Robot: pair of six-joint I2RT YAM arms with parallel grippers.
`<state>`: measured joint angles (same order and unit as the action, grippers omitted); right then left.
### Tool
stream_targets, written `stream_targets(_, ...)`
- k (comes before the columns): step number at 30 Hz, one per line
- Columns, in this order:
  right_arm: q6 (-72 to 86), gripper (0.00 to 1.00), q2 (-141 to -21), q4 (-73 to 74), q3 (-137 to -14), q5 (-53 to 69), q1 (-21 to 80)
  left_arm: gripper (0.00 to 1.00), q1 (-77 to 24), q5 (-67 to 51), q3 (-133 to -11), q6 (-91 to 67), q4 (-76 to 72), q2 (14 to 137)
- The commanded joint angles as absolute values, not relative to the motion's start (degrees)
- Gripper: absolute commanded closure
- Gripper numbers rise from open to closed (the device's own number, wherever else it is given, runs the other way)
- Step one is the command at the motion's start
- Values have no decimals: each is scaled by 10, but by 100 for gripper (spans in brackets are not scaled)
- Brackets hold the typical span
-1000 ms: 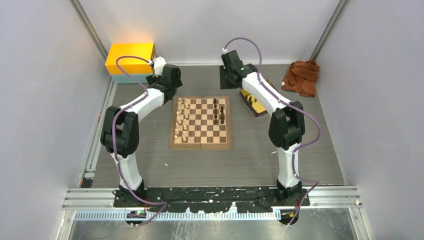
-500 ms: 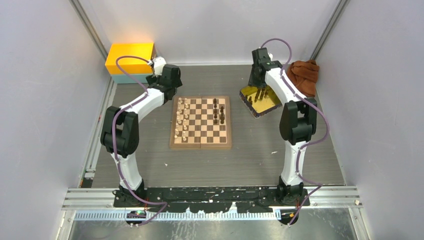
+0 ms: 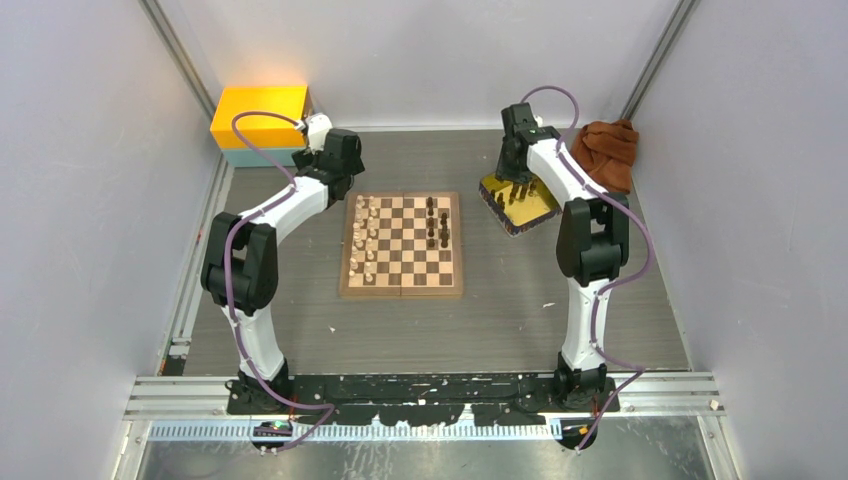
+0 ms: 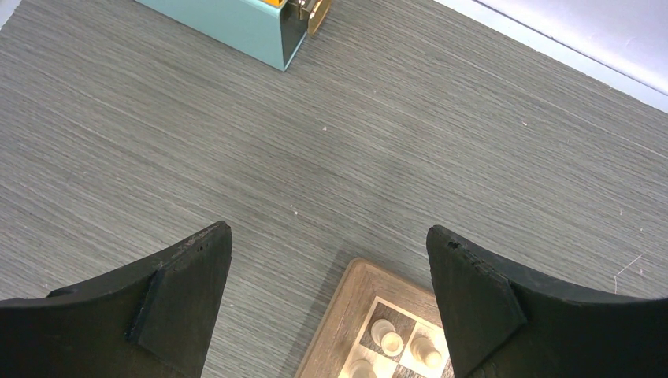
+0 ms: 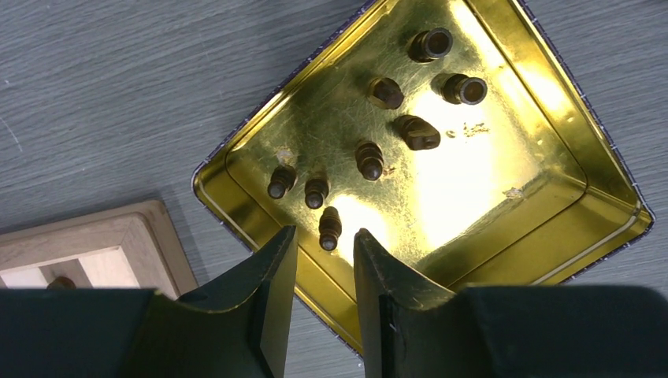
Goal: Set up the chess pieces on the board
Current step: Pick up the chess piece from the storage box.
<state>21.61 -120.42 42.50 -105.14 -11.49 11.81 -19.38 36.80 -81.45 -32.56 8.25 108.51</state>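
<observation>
Now, L gripper: wide apart, empty, over bench by board corner.
R gripper: narrow gap, empty, above dark pcs in gold tray.

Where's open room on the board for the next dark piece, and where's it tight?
Bare: the board's middle files, between the cream pieces and the dark pieces, plus the near squares on the dark side. Crowded: the two cream files.
</observation>
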Motion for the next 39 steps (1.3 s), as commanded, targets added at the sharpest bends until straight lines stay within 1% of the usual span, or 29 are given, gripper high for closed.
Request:
stream_targets(1,226,61,-1206,414,-1053,-119,107,6,-189,375,-816,-321,51,1070)
stream_targets(14,226,61,-1223,407,-1056,-110,89,6,-188,375,-819,-318,53,1075)
stream_targets(39,220,61,-1269,410,-1106,-99,78,6,-186,374,-826,-315,49,1089)
